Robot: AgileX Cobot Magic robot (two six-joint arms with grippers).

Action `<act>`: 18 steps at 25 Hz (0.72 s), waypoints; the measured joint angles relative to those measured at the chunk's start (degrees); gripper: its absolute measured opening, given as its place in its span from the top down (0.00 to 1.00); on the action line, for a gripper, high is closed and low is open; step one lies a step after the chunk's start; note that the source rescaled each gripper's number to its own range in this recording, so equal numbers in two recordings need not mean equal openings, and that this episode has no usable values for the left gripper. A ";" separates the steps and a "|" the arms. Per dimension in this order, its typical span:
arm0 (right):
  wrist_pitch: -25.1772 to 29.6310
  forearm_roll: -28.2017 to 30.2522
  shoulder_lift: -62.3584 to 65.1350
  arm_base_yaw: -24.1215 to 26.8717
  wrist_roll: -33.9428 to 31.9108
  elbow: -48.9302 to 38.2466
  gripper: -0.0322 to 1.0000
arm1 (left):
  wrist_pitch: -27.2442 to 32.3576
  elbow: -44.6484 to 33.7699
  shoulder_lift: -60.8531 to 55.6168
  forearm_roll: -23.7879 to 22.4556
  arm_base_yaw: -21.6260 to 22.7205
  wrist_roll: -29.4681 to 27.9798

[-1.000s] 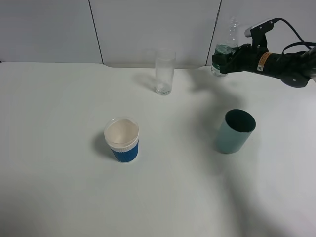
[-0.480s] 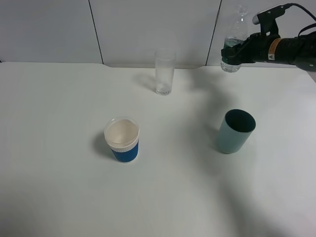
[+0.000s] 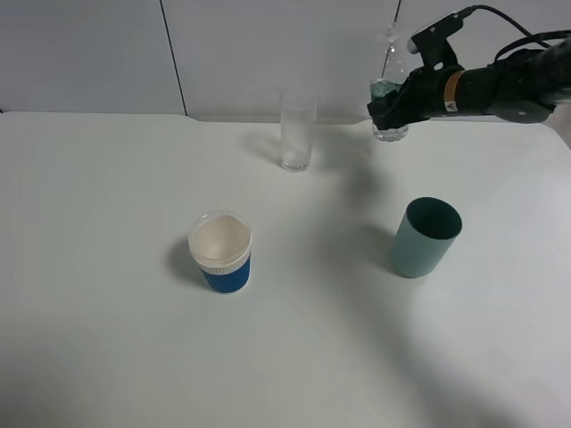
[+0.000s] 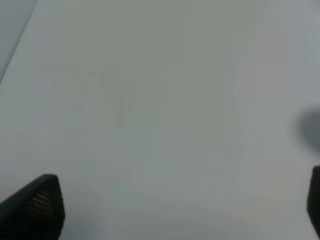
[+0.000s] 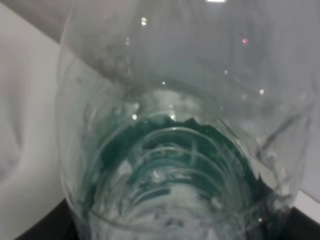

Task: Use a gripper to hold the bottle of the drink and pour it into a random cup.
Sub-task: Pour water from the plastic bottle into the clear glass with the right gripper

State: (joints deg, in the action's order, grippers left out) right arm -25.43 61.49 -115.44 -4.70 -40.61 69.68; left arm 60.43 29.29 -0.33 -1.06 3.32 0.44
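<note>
The bottle point(image 3: 389, 134) is about upright in the air at the back right of the table point(image 3: 107, 339), neck up, clamped round its green-labelled middle by the right gripper point(image 3: 395, 100). The jaws are closed on the bottle's sides. The dark arm point(image 3: 500, 85), with its orange-and-white label, reaches in from the right, and a black cable point(image 3: 500, 16) loops above it. The bottle's base hangs clear of the table, and a soft shadow lies on the surface below, apart from it. In the right wrist view the bottle point(image 5: 175, 165) fills most of the picture: clear ribbed plastic with the green label showing through

The glass point(image 3: 297, 131) stands upright to the left of the bottle, near it but apart, close to the wall point(image 3: 268, 53). The teal cup point(image 3: 425, 236) stands nearer the front, well apart from the gripper. The blue-sleeved cup point(image 3: 221, 252) stands left of the middle, well apart from both

The left gripper point(image 4: 175, 210) shows in its own wrist view only. Its fingers point(image 4: 37, 205) stand wide apart at the two edges, with only table between them
</note>
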 joint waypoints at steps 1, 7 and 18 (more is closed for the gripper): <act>0.89 0.04 0.00 -1.02 0.08 0.34 0.97 | 0.00 0.00 0.00 -0.05 0.00 0.00; 8.06 0.19 0.00 -6.12 0.53 4.29 0.97 | 0.00 0.00 0.00 -0.05 0.00 0.00; 13.38 6.02 0.00 -9.48 0.61 8.00 0.97 | 0.00 0.00 0.00 -0.05 0.00 0.00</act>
State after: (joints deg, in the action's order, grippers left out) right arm -12.05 67.51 -115.44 -14.18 -40.00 77.68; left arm 60.43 29.29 -0.33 -1.12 3.32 0.44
